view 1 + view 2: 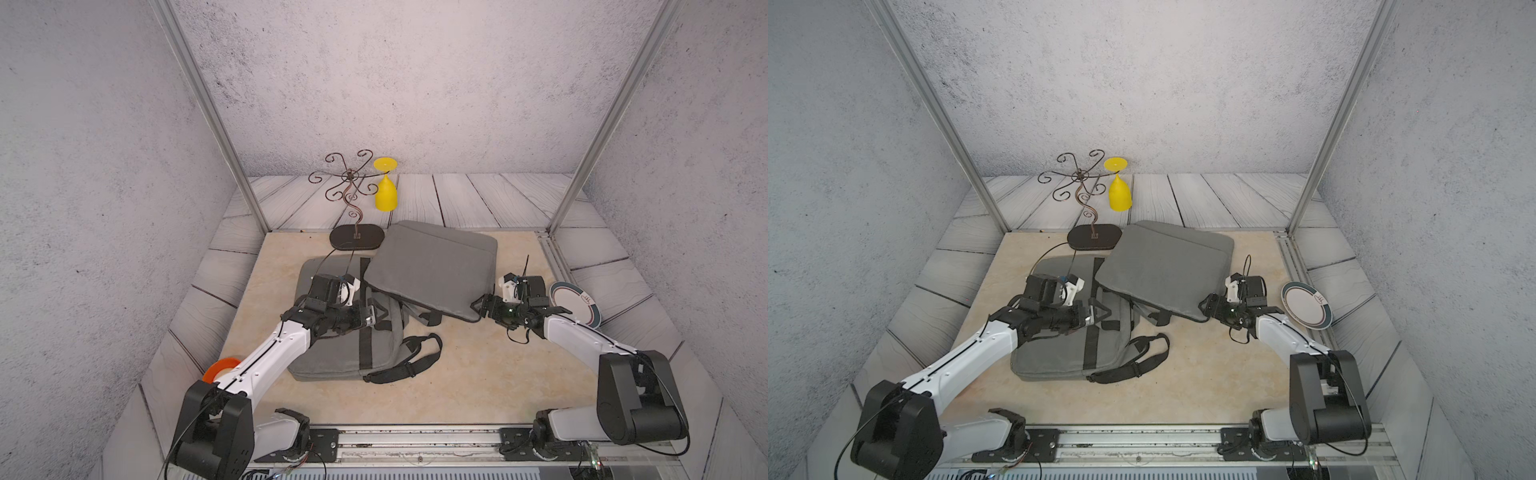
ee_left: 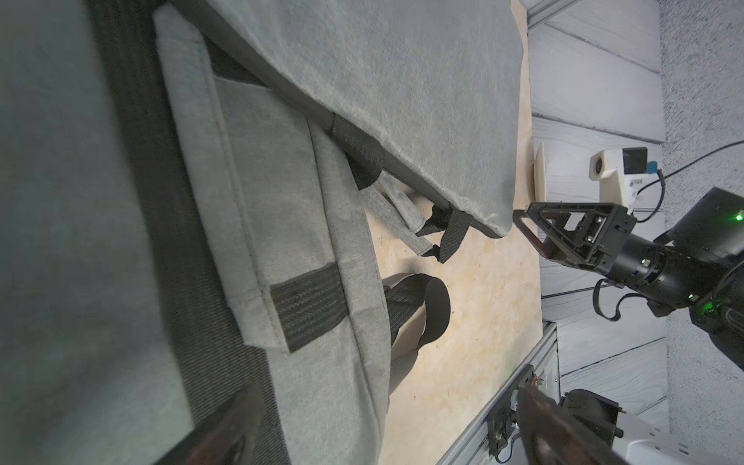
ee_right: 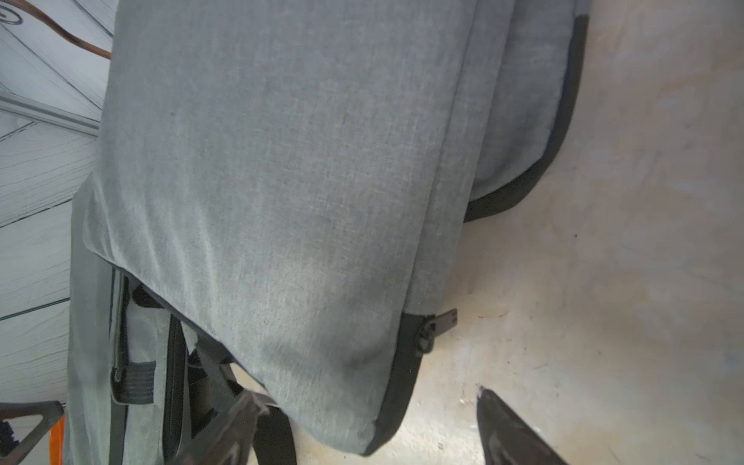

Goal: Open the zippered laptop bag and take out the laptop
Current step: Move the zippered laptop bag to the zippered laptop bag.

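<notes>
A grey laptop bag (image 1: pixel 332 353) (image 1: pixel 1054 353) with black straps lies flat mid-table. A flat grey zippered sleeve (image 1: pixel 432 270) (image 1: pixel 1167 270) rests partly on its right end. No bare laptop shows. My left gripper (image 1: pixel 374 316) (image 1: pixel 1096 316) hovers open over the bag's top face (image 2: pixel 302 221), holding nothing. My right gripper (image 1: pixel 478 307) (image 1: pixel 1204 307) is open at the sleeve's near right corner. In the right wrist view that corner (image 3: pixel 362 422) sits between the fingers, with a gap to one fingertip (image 3: pixel 503 426). The sleeve's zipper pull (image 3: pixel 441 322) lies just beyond.
A wire stand (image 1: pixel 353 187) on a dark oval base (image 1: pixel 356 237) stands behind the bag, with an upturned yellow glass (image 1: pixel 385 195) beside it. A plate (image 1: pixel 575 303) leans at the right edge near my right wrist. An orange tape roll (image 1: pixel 220 368) lies under my left arm.
</notes>
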Controlling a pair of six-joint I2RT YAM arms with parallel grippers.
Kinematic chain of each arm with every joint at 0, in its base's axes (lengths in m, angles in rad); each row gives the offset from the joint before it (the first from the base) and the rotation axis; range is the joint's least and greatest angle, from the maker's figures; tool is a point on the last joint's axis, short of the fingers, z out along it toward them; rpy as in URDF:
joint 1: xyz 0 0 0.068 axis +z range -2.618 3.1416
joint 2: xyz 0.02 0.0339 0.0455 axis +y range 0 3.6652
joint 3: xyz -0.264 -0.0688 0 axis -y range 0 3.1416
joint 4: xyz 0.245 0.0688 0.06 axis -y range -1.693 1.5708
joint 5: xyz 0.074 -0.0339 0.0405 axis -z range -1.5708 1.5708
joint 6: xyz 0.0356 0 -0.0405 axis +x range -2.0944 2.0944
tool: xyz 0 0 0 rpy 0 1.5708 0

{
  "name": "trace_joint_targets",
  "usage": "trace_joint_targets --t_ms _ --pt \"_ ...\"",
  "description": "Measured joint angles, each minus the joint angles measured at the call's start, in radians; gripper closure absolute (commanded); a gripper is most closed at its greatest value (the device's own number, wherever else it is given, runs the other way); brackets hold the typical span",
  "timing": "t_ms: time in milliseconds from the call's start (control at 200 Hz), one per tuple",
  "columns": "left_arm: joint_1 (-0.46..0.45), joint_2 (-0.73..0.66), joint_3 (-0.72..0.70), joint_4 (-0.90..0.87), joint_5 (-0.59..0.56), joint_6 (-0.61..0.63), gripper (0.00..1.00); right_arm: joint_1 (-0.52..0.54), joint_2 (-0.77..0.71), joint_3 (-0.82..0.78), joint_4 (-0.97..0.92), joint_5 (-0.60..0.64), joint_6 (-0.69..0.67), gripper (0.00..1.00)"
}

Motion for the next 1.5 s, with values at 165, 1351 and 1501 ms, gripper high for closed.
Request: trace_joint_targets --t_ms 165,1351,1501 --pt "-0.039 0.035 0.014 0.007 -0.014 0.001 0.01 0.04 0.093 0.023 0.068 0.007 0.047 0.35" --pt "-0.068 0.08 0.152 -0.087 -0.089 0.091 0.01 -0.136 0.217 0.305 0.046 0.158 0.118 1.0" --pt "-0.097 0.12 0.185 -0.108 -0.122 0.092 0.01 -0.183 0.217 0.271 0.13 0.198 0.154 1.0"
